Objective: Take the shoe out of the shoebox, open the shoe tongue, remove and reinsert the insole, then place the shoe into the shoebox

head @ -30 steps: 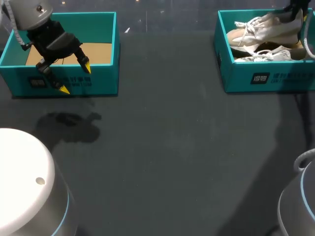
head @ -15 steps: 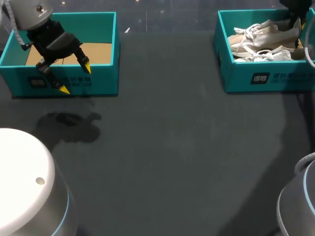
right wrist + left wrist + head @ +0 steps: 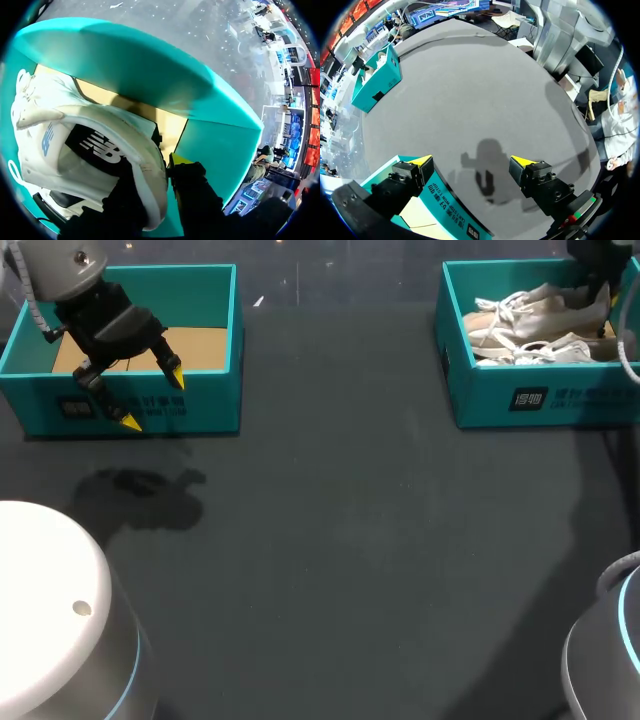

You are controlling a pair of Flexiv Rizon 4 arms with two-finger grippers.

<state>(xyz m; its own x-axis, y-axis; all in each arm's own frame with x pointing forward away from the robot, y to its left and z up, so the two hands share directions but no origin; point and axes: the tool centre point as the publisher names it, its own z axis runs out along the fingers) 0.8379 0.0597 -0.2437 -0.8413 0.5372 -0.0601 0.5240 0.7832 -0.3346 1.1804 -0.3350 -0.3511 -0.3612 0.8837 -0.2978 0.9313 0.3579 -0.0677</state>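
shoe: the shoe (image 3: 540, 302) is lying in the shoebox (image 3: 520, 395) at the far right of the table, resting right up against the other shoe (image 3: 550, 348), laces showing.
right gripper: the right gripper (image 3: 159, 172) is down inside the shoebox at the heel end. In the wrist view the heel rim looks pinched between its fingers, one inside the shoe and one outside near the box wall, so I'd call it holding the shoe by the heel.
left gripper: the left gripper (image 3: 152, 398) has its fingers spread wide with nothing in them. It hangs over the front wall of the left box (image 3: 205, 405), well apart from the shoe.
left box: only a bare cardboard floor showing inside.
insole: the dark insole (image 3: 95, 145) sits inside the shoe and looks properly seated.
tongue: can't really make out whether it's pulled open or not.
done so far: honestly hard to call. A shoe sitting in the box with its heel gripped fits either the very first grab or the final put-down.
left to do: if this is the start, basically everything (lift it out, open the tongue, pull the insole and put it back, return the shoe). If it's the end, just let go of the heel and back out of the box.
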